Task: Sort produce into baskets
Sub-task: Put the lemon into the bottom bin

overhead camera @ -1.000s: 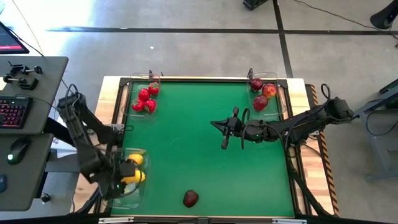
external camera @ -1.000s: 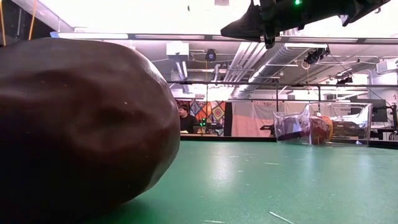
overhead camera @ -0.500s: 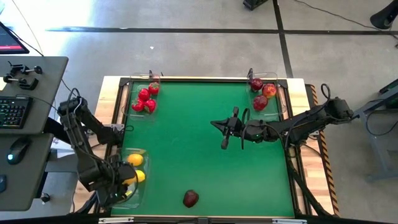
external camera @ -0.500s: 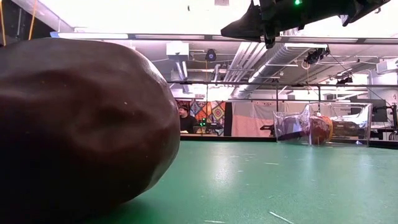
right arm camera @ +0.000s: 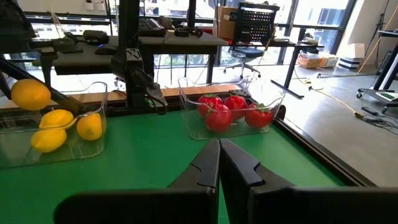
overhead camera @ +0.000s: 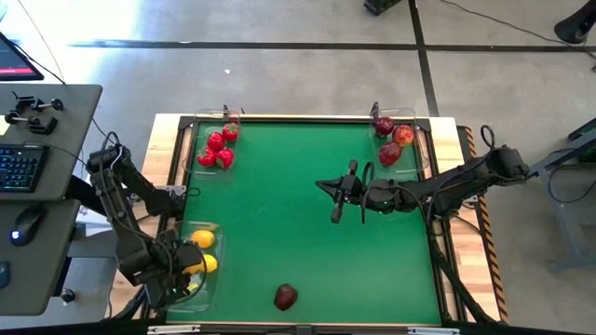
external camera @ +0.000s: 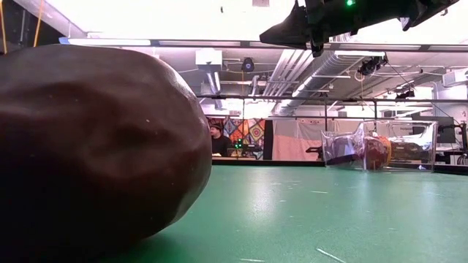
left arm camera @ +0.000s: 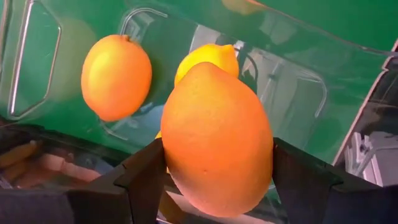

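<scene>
Presently the held lemon (left arm camera: 216, 140) sits between the left gripper's (overhead camera: 177, 279) fingers, clamped on it, above the clear lemon basket (overhead camera: 207, 290) at the table's seven o'clock. Judged step: depositing; next, lower and release. One dark red apple (overhead camera: 286, 297) remains loose at six o'clock. The right gripper (overhead camera: 338, 195) hovers mid-table, fingers pressed together, empty. Only the left wrist view proves the grip (overhead hides it).

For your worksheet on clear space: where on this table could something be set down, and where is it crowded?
Free: the green mat between the red-fruit tray, the apple tray and the loose dark apple. Crowded: the lemon tray, where the left gripper holds a lemon.
</scene>
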